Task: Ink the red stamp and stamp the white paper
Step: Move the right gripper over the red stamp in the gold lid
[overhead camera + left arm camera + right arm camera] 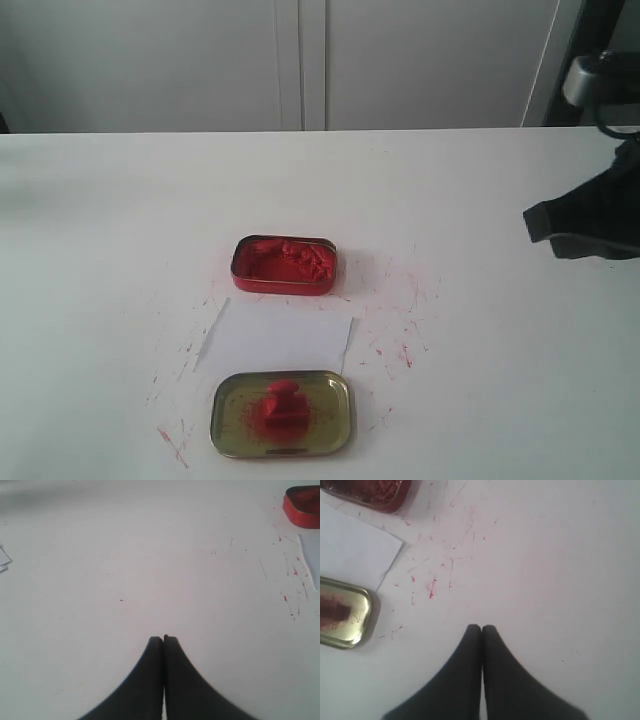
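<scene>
Looks like a robotics lab or test room, indoors. A plain white table (pixel 480 300) fills the view. Pale grey flat cabinet doors (pixel 200 60) with vertical seams stand behind its far edge. A black robot arm (pixel 595 215) hangs over the right edge, with a grey mount (pixel 590 80) above it near the far right corner. Red ink specks (pixel 405 335) dot the table's middle around a red ink tin (pixel 285 286), a gold lid (pixel 235 415) and the white paper (pixel 280 335). Bare and functional, a test-bench look.

You have no text, label, brand or number to read here: the red tin (pixel 284 286), the gold lid (pixel 232 412) and the white paper (pixel 280 338) show none legible
</scene>
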You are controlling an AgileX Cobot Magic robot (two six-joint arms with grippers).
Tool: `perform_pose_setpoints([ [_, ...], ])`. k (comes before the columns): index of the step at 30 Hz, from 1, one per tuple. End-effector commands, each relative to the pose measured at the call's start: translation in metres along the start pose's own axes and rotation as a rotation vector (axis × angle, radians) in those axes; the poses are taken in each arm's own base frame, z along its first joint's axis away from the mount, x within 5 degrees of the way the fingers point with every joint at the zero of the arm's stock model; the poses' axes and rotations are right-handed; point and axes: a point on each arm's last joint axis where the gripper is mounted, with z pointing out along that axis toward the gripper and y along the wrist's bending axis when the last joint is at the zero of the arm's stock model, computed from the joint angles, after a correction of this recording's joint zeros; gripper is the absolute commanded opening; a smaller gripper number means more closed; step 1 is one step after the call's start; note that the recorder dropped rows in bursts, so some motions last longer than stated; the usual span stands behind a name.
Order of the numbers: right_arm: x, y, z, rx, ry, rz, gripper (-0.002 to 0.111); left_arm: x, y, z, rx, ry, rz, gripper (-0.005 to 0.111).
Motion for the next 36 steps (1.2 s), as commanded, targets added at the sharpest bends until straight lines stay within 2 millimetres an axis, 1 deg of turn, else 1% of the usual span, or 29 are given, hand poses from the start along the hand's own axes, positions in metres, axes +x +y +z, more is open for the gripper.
perform_pose_setpoints([
  [1,-0.005,0.009,0.009,-0.032,0.032,-0.111,0.000,0.001,0.000,0.001,0.001,-0.003,-0.016,0.000],
  [5,-0.005,0.020,0.017,-0.065,0.054,-0.231,0.000,0.001,0.000,0.001,0.001,-0.003,-0.016,0.000],
  [10,-0.005,0.040,0.028,-0.128,0.074,-0.389,0.000,0.001,0.000,0.001,0.001,-0.003,-0.016,0.000],
  [17,-0.013,0.064,0.044,-0.197,0.165,-0.464,0.000,0.001,0.000,0.001,0.001,-0.003,-0.016,0.000],
  [25,-0.020,0.084,0.056,-0.248,0.184,-0.604,0.000,0.001,0.000,0.001,0.001,-0.003,-0.016,0.000],
  [36,-0.026,0.118,0.075,-0.320,0.199,-0.818,0.000,0.001,0.000,0.001,0.001,-0.003,-0.016,0.000],
])
